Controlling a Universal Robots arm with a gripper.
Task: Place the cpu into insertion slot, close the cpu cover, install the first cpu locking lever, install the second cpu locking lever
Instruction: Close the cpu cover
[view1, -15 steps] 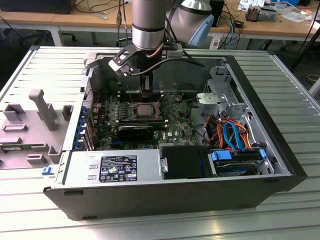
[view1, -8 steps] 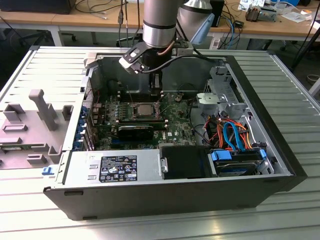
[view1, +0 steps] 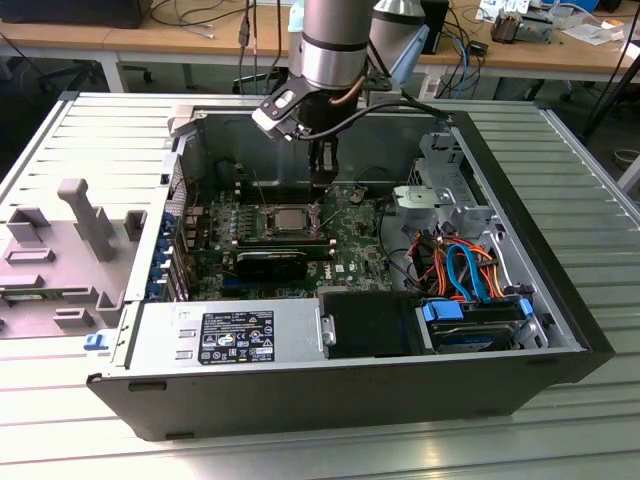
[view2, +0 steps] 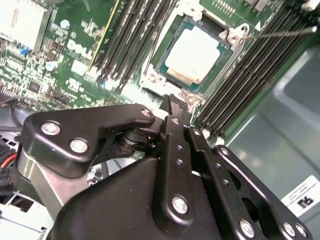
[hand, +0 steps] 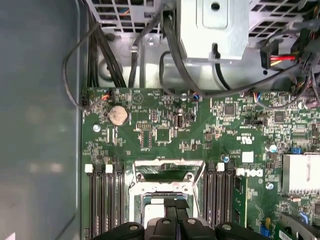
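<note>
Black gripper (view2: 176, 103) fingers are pressed together at the tips with nothing between them. They point down into the open computer case (view1: 560, 330). In the exterior view the tips hang close above the edge of the insertion slot (view2: 151, 80) on the exterior view's right; I cannot tell whether they touch it. Just past the tips, the cpu (view2: 196, 54) lies flat in that slot, silver-grey metal top upward. It is square, so it has no long axis, and its edges run parallel to the black memory slots (view2: 131, 37) on either side. In the first wrist view the cpu cover (hand: 170, 163) appears swung up off the chip on the side far from the gripper, with green motherboard (hand: 165, 135) showing through its window. A thin wire locking lever (view2: 280, 34) sticks out from one corner of the slot, across the memory slots.
</note>
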